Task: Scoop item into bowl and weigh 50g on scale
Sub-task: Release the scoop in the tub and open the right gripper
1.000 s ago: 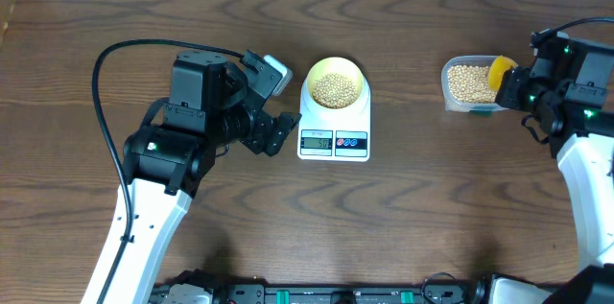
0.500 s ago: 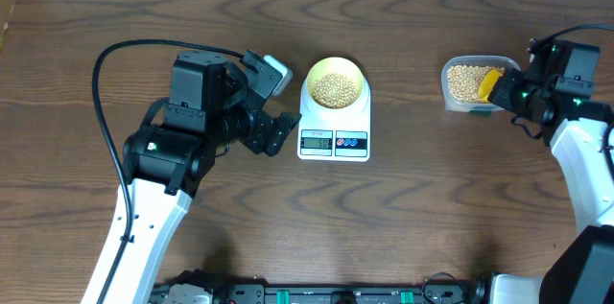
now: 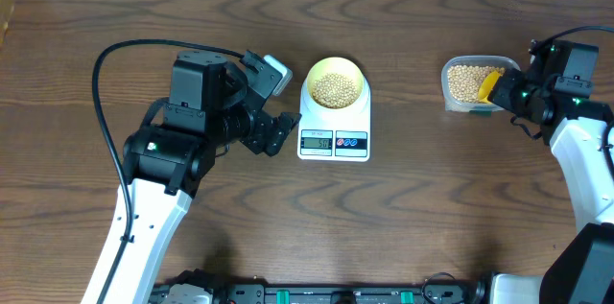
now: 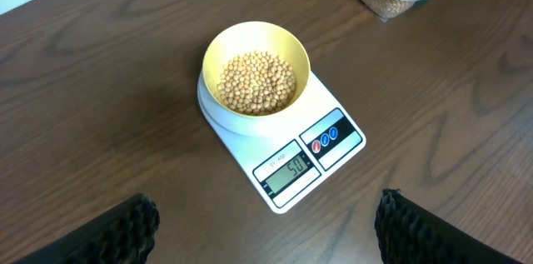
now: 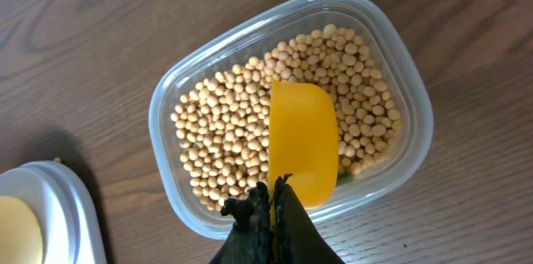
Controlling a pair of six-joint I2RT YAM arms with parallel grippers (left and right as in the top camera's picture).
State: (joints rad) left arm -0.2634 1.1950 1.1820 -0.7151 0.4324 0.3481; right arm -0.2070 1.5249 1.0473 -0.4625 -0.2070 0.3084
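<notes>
A pale yellow bowl [image 3: 334, 82] [image 4: 256, 71] filled with tan beans [image 4: 256, 82] stands on the white scale [image 3: 334, 137] [image 4: 283, 161], whose display reads 50. My left gripper [image 3: 278, 131] [image 4: 266, 229] hovers open just left of the scale, nothing between its fingers [image 4: 117, 229]. At the right, my right gripper [image 3: 504, 90] [image 5: 273, 201] is shut on the handle of a bright yellow scoop [image 5: 303, 141] [image 3: 490, 83]. The scoop's empty blade rests over the beans [image 5: 218, 141] in the clear tub [image 3: 472, 84] [image 5: 179, 207].
The dark wooden table [image 3: 403, 218] carries only the scale and the tub. A black cable [image 3: 106, 93] loops from the left arm. The table's far edge meets a white wall at the top.
In the last second the right gripper swung the scoop down and left into the tub, then stopped. The left arm, bowl and scale have not moved.
</notes>
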